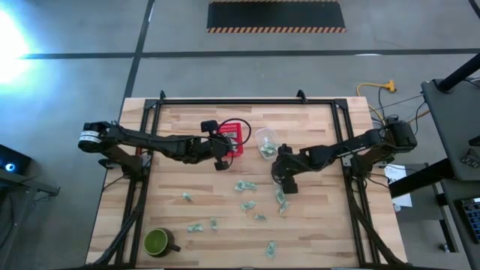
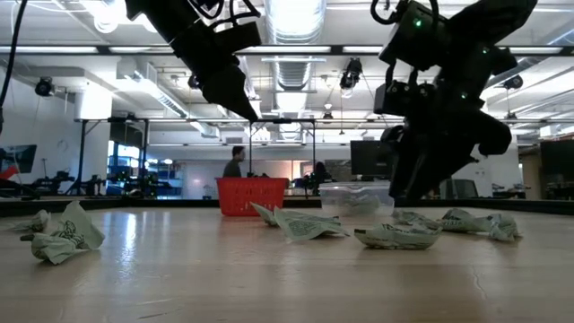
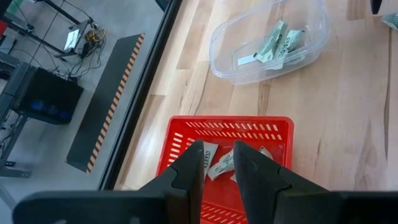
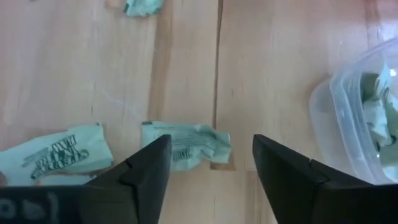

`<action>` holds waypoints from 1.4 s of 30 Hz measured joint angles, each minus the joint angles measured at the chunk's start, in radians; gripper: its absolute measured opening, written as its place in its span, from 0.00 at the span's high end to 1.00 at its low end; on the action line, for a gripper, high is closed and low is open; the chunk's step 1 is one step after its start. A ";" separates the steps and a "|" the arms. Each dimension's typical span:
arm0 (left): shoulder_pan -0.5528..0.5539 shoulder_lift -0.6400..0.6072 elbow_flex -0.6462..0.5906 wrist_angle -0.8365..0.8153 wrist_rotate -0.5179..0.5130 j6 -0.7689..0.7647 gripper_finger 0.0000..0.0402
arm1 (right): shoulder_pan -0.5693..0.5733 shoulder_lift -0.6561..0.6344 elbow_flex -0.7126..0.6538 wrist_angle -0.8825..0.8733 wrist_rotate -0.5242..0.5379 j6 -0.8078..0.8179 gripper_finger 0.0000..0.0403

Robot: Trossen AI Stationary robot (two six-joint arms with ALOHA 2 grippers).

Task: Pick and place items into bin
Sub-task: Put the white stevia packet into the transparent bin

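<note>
**Right claw wide over a wrapper, left parked above red basket**

Table (image 1: pixel 315 240): butcher-block wood, pale planks, seams running left-right in the high view, black frame rails round it.

Left arm reaches in over the red basket (image 1: pixel 237 135), a slatted plastic crate at the table's back edge. Left gripper (image 3: pixel 217 165) hangs above it, jaws narrow with a slim gap between; nothing seen pinched. Couple of wrappers already lie in the basket under it.

Right arm comes in from the right rail. Right gripper (image 4: pixel 211 158) is spread wide, empty, pointing down at the table near centre.

Clear tub (image 1: pixel 266 141): thin see-through plastic, rounded corners, just right of the basket, holds a few pieces too.

Green mug (image 1: pixel 157 241): near-left corner, well apart, not in play.

Items: crumpled wrappers (image 1: pixel 245 185), pale green and white, printed paper-like film, flattened and creased, scattered across the middle and front of the table.

Key relation: one wrapper (image 4: pixel 186 142) lies on the wood between the right fingers' line, just ahead of the tips, off toward one finger rather than centred. Its long axis runs across the jaw gap, finger to finger, so a close would likely squeeze it end-on and may buckle it. A second wrapper (image 4: pixel 53 154) sits just outside one finger. Right arm is clearly the nearer one. My read: drop straight down, nudge to centre, then close.
</note>
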 joint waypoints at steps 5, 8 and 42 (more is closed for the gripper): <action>0.000 0.000 0.000 0.002 0.000 0.000 0.82 | 0.000 0.000 -0.003 0.002 -0.007 0.003 0.42; 0.000 0.000 0.001 0.009 0.000 0.000 0.82 | 0.000 0.000 -0.010 0.002 -0.007 0.016 0.43; 0.000 0.000 0.004 0.031 0.000 0.000 0.82 | -0.006 0.076 -0.057 0.111 -0.027 0.039 0.55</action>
